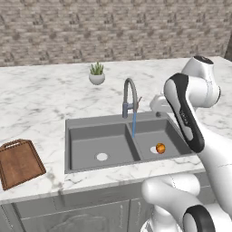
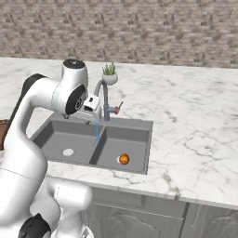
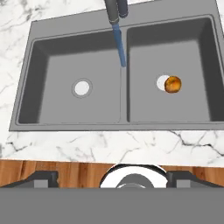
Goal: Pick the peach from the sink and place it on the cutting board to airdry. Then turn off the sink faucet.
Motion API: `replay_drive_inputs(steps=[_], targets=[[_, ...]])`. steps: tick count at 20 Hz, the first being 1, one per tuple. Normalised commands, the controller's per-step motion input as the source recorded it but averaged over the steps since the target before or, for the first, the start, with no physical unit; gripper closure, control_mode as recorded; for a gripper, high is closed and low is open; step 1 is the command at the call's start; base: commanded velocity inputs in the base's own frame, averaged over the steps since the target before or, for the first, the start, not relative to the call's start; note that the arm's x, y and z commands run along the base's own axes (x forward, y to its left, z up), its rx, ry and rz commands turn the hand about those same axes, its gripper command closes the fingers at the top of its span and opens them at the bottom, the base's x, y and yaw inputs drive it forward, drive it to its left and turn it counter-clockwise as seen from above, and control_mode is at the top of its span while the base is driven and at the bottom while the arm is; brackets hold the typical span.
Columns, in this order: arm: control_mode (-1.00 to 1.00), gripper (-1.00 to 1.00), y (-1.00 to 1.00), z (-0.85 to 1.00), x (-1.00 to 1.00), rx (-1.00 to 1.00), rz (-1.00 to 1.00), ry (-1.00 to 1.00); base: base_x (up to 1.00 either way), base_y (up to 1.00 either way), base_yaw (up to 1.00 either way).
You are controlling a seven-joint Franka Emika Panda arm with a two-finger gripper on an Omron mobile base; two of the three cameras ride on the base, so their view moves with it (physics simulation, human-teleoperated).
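The peach [image 1: 160, 148] [image 2: 123, 159] [image 3: 173, 84] lies in the right basin of the dark grey sink [image 1: 81, 129] [image 2: 139, 125] [image 3: 122, 116], beside that basin's pale drain. The sink faucet [image 1: 130, 97] [image 2: 103, 97] [image 3: 116, 9] stands behind the divider, and a blue stream of water runs from its spout down near the divider. The cutting board [image 1: 19, 163] lies bare on the counter left of the sink. My gripper [image 2: 89, 117] [image 3: 113, 180] hangs open high above the sink, in front of the faucet, with nothing between its wide-set fingertips [image 3: 41, 179].
A small potted plant [image 1: 96, 74] [image 2: 109, 74] stands on the marble counter behind the faucet. The left basin holds only its drain [image 3: 82, 88]. A brick wall runs behind the counter. My own arm [image 1: 186, 113] leans over the sink from the front.
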Motion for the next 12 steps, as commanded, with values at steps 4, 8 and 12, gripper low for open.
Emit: replay_drive_inputs(steps=[4,8,12], targets=[[-1.0,-1.0,-0.26,-0.06,-0.02,0.0,-0.01,-0.02,0.0,0.0,0.0],[-1.0,-1.0,-0.12,-0.08,-0.02,-0.01,0.02,-0.05,0.0,0.0,0.0],[-1.0,-1.0,-0.28,-0.15,0.01,-0.07,0.0,-0.02,0.0,0.0,0.0]])
